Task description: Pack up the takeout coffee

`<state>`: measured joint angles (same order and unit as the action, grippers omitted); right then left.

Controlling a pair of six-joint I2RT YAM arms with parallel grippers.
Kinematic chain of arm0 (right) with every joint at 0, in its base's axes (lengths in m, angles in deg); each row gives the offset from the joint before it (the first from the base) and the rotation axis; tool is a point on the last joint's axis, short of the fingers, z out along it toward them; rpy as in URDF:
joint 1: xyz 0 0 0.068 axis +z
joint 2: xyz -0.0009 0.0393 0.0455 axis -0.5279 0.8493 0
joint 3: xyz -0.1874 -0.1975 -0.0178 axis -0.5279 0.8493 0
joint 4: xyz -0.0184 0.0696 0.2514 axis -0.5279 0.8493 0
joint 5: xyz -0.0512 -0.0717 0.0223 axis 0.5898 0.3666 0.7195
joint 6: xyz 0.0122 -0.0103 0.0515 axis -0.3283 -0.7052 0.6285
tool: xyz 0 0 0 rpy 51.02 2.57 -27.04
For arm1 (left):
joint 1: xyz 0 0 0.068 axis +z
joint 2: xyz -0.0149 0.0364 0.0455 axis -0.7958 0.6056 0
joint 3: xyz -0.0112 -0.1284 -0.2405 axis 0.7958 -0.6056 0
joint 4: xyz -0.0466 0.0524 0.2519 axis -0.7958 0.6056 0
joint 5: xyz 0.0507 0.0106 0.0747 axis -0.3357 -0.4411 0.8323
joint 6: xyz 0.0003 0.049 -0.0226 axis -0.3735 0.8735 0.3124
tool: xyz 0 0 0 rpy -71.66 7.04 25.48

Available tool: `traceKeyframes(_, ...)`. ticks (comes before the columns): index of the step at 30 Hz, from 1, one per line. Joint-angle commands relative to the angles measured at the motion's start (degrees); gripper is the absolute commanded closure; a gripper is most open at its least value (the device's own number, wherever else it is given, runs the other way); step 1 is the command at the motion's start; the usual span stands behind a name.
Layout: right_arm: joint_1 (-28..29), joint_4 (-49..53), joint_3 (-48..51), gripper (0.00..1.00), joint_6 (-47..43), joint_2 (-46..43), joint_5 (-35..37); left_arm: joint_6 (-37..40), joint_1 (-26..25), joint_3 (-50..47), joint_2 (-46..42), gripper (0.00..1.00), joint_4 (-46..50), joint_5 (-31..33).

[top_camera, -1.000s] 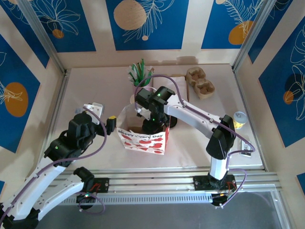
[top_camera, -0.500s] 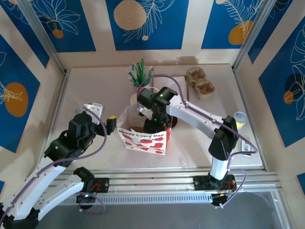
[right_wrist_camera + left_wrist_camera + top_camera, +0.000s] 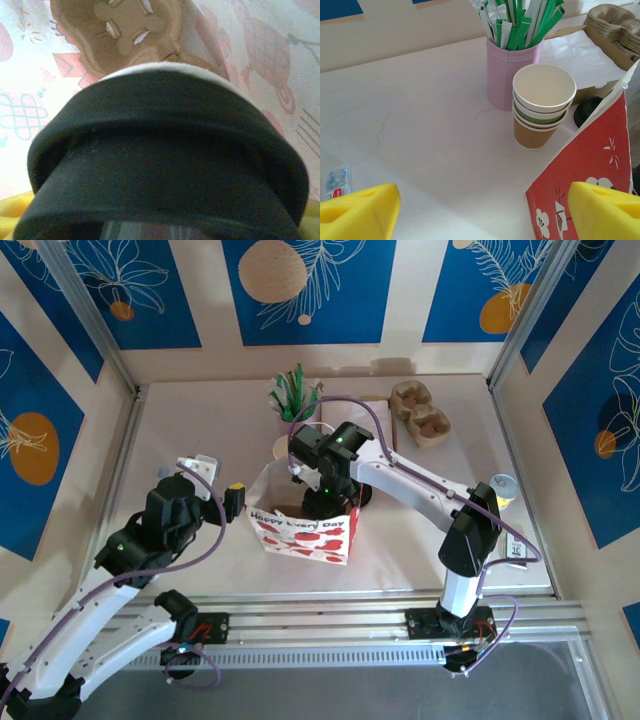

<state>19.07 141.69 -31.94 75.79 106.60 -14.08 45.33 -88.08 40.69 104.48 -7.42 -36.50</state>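
Pale surface below; my right hand, pinching the black-lidded cup, should sink it straight onto the carrier inside the bag, while my left hand hovers spread.

The one legible text is "Happy Every Day", in dark letters on a white band along the top of the gift bag's front, centre of the top view, above a field of red hearts. In the left wrist view, the bag's red side at lower right carries white blossom and envelope motifs (pictures, not letters). A small packet at that view's lower left has a red label with print too small to read. A white sticker at the top view's right edge is likewise illegible. The coffee cup's black lid is too blurred to show any marking.
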Motion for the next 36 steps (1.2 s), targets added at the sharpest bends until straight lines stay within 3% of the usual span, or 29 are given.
traceKeyframes(1,-0.01,0.05,-0.20,0.27,0.72,-1.27,-0.74,1.05,0.55,0.62,0.11,0.13,0.42,0.78)
traceKeyframes(36,-0.86,1.99,0.38,0.27,0.70,-1.75,1.28,1.07,0.55,0.62,0.00,0.13,0.51,1.19)
